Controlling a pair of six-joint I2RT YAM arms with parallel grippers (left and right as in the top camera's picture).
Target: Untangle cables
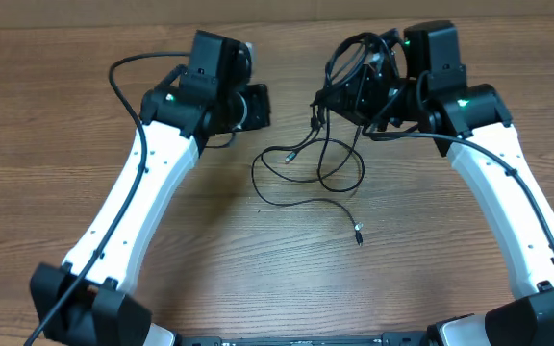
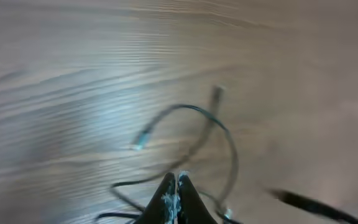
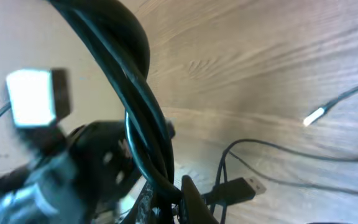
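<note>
The cables are thin black wires. My right gripper (image 1: 346, 96) holds a bunch of them (image 1: 354, 58) above the table's far side, and the rest hang down into loose loops (image 1: 306, 163) on the wood. One strand ends in a small plug (image 1: 358, 234). In the right wrist view the fingers (image 3: 191, 199) are shut on the black bundle (image 3: 143, 118), with a USB plug (image 3: 241, 188) dangling beside them and a silver plug tip (image 3: 314, 116) on the table. My left gripper (image 1: 261, 106) is shut with nothing in it, just left of the loops. Its wrist view shows the fingertips (image 2: 176, 186) pressed together above a cable loop (image 2: 219, 127).
Thicker black cables run along both white arms (image 1: 133, 192). The wooden table (image 1: 258, 279) stretches toward the front. A beige wall edge (image 1: 287, 12) borders the far side. A white block (image 3: 33, 96) shows blurred at the left of the right wrist view.
</note>
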